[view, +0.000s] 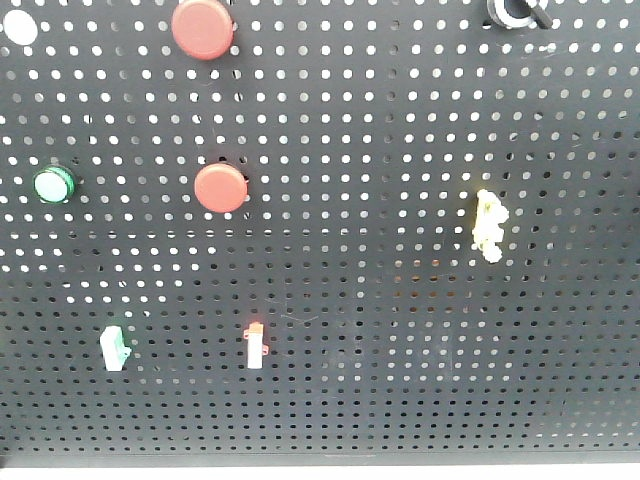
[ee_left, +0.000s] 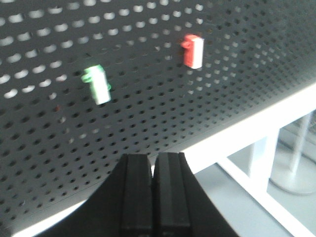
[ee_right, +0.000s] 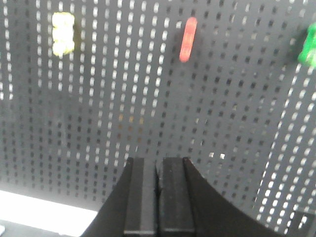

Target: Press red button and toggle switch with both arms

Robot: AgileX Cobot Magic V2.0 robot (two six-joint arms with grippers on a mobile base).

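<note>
- The red button (view: 202,28) sits high on the black board (view: 400,380), left of the middle. The picture edge cuts off its top.
- The toggle switch (view: 518,12) is at the top right, mostly cut off.
- A smaller red button (view: 220,187) sits below the big one.
- The left gripper (ee_left: 153,165) has its fingers together, holding nothing.
- The right gripper (ee_right: 158,165) is the same, and its view is blurry.
</note>
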